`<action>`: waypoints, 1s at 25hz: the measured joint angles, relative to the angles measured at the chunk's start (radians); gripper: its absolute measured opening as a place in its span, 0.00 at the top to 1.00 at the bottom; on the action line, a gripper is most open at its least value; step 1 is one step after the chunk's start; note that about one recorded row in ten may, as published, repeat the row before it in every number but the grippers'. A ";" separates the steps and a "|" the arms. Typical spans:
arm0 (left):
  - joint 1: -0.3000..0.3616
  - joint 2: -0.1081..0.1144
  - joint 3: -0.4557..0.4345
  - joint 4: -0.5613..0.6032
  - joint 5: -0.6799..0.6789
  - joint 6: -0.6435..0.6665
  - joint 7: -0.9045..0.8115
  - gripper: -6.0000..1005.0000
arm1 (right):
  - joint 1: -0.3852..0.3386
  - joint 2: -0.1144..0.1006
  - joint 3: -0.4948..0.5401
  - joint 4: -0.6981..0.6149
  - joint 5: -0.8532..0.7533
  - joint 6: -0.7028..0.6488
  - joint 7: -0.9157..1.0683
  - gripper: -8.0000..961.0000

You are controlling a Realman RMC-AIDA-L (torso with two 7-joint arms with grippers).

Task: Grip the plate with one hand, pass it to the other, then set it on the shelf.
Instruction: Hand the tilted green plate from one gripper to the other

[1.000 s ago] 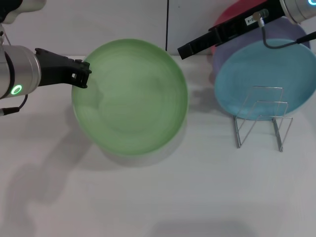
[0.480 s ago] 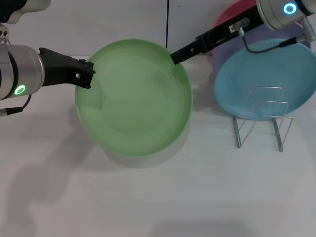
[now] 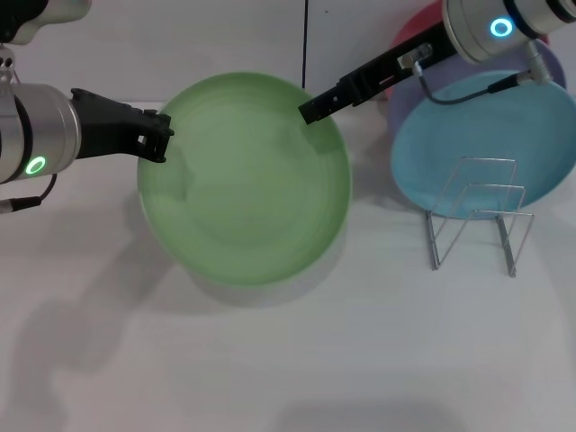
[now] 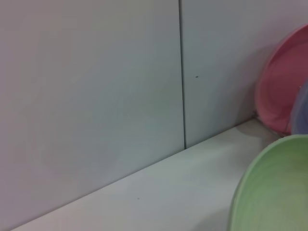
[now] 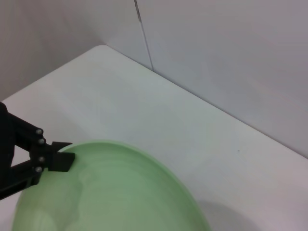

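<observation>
The light green plate [image 3: 243, 180] is held above the white table, its face toward my head camera. My left gripper [image 3: 155, 135], on the arm with the green ring, is shut on the plate's left rim. It also shows in the right wrist view [image 5: 60, 161], clamped on the rim of the plate [image 5: 110, 192]. My right gripper [image 3: 310, 110], on the arm with the blue ring, reaches in from the upper right, with its tip over the plate's upper right rim. The plate's edge shows in the left wrist view [image 4: 274, 187]. The wire shelf [image 3: 477, 216] stands empty at the right.
A turquoise plate [image 3: 486, 135], a lavender plate [image 3: 531, 54] and a pink plate [image 3: 418, 27] lean against the back wall behind the shelf. The pink plate also shows in the left wrist view [image 4: 284, 86]. The white wall runs close behind the table.
My right arm has moved left and down, bringing its gripper from beside the plate to over the plate's upper right rim. My left gripper and the plate shifted slightly right, then held still.
</observation>
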 joint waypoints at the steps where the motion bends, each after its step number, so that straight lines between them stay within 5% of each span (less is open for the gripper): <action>1: 0.001 0.000 0.000 0.000 -0.003 0.000 0.001 0.96 | 0.000 0.001 0.000 0.001 -0.002 0.002 0.000 0.21; 8: 0.002 0.001 0.000 -0.002 -0.006 0.002 0.003 0.96 | 0.008 0.002 -0.005 0.019 -0.007 0.008 0.001 0.21; 13: 0.003 0.000 0.000 -0.008 -0.008 0.002 0.003 0.96 | 0.015 0.003 -0.009 0.041 -0.007 0.014 -0.001 0.38; 25: 0.003 0.000 0.002 -0.011 -0.010 0.000 0.003 0.96 | 0.028 0.004 -0.013 0.072 -0.007 0.031 -0.004 0.53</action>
